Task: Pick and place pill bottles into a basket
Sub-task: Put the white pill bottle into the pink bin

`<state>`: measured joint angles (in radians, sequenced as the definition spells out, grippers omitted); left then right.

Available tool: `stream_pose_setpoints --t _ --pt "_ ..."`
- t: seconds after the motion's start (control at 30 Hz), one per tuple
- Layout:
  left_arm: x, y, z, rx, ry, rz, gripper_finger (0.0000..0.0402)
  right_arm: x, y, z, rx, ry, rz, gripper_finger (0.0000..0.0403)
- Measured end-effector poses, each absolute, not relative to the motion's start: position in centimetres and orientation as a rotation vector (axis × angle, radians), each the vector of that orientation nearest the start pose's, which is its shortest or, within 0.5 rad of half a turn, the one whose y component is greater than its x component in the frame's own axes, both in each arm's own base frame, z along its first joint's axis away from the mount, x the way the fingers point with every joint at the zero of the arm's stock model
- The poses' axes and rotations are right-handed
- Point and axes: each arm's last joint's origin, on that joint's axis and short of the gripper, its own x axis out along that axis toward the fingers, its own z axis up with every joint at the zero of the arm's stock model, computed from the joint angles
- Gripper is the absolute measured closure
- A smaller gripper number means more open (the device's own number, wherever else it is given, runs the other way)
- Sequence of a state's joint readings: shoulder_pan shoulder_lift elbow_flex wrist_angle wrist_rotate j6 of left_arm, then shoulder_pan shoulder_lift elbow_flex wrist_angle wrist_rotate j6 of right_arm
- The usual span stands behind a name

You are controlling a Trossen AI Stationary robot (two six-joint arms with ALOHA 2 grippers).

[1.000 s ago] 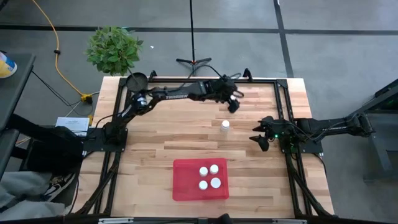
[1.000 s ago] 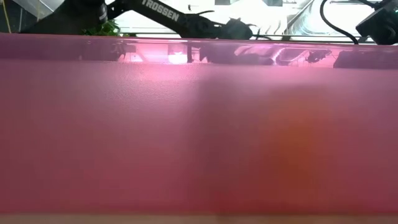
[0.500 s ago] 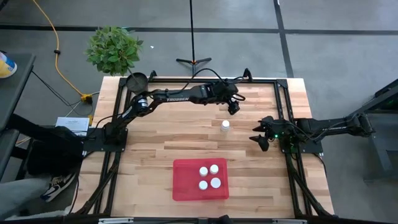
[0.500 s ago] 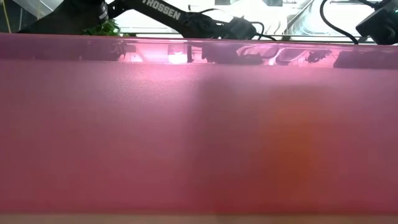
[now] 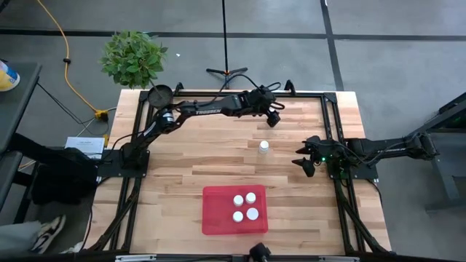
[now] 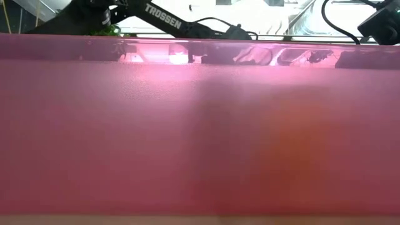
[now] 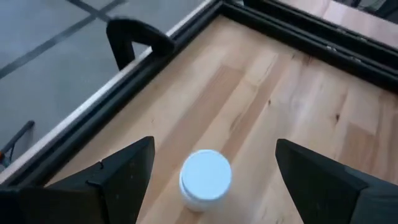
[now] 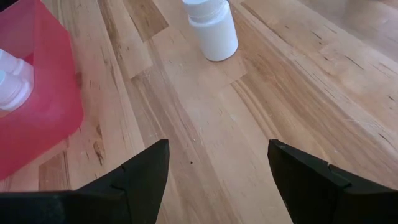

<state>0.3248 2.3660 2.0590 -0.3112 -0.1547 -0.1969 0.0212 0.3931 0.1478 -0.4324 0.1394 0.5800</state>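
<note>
Presently the left gripper hangs wide open and empty above a white pill bottle standing between its fingers' line, evidently positioned for descent; the basket lies well in front.
</note>
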Motion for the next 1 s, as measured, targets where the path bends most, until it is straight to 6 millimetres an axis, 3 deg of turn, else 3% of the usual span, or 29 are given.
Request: stream_pose_setpoints --t 1.0 --pt "51.7 18.3 17.0 -0.241 0.645 0.521 0.0035 10.4 -0.2 14.3 0.501 0.623 -0.305 0.0139"
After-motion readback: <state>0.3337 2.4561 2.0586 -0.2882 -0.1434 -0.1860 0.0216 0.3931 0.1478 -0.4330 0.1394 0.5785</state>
